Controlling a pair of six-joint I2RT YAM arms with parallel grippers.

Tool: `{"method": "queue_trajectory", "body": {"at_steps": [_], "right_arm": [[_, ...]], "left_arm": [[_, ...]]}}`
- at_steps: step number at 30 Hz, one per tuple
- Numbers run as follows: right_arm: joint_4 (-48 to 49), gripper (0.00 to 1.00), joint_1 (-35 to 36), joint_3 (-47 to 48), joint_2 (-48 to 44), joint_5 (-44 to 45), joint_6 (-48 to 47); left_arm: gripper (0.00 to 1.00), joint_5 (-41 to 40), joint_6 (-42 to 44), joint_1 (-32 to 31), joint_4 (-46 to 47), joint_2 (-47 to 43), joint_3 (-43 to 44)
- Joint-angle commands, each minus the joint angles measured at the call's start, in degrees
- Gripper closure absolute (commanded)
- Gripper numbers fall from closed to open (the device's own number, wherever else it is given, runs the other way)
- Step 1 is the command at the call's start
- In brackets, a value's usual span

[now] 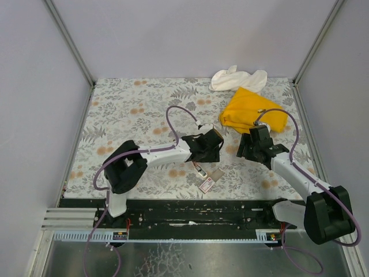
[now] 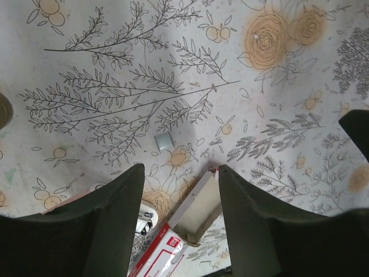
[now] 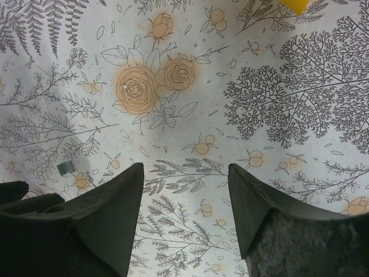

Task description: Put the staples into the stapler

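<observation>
The staples box [image 1: 206, 184], pink with a white label, lies flat near the table's front edge, and its tan inner piece [image 1: 217, 173] lies just beyond it. A small stapler [image 1: 199, 169] lies beside them. My left gripper [image 1: 206, 154] hovers open just above and behind them. In the left wrist view, the label end of the box [image 2: 164, 254] and the tan inner piece [image 2: 199, 208] lie between my open left gripper's [image 2: 180, 168] fingers, with a white and metal part of the stapler [image 2: 145, 218] by the left finger. My right gripper [image 1: 249, 149] is open and empty over bare cloth [image 3: 184, 167].
A yellow cloth [image 1: 252, 109] and a white cloth [image 1: 237, 78] lie at the back right; the yellow cloth's corner shows in the right wrist view [image 3: 300, 4]. A small grey piece [image 2: 164, 141] lies on the floral table cover [image 1: 132, 109]; it also shows in the right wrist view [image 3: 65, 168].
</observation>
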Motion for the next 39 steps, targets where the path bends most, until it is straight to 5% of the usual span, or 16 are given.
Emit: {"method": "queue_trajectory", "body": {"at_steps": [1, 39], "right_arm": [[0.31, 0.33, -0.19, -0.20, -0.84, -0.01, -0.88], [0.82, 0.33, -0.19, -1.70, -1.59, -0.09, -0.97]], "left_arm": [[0.48, -3.62, -2.19, -0.25, -1.70, 2.24, 3.16], [0.75, -5.06, -0.33, -0.15, -4.84, 10.53, 6.50]]}}
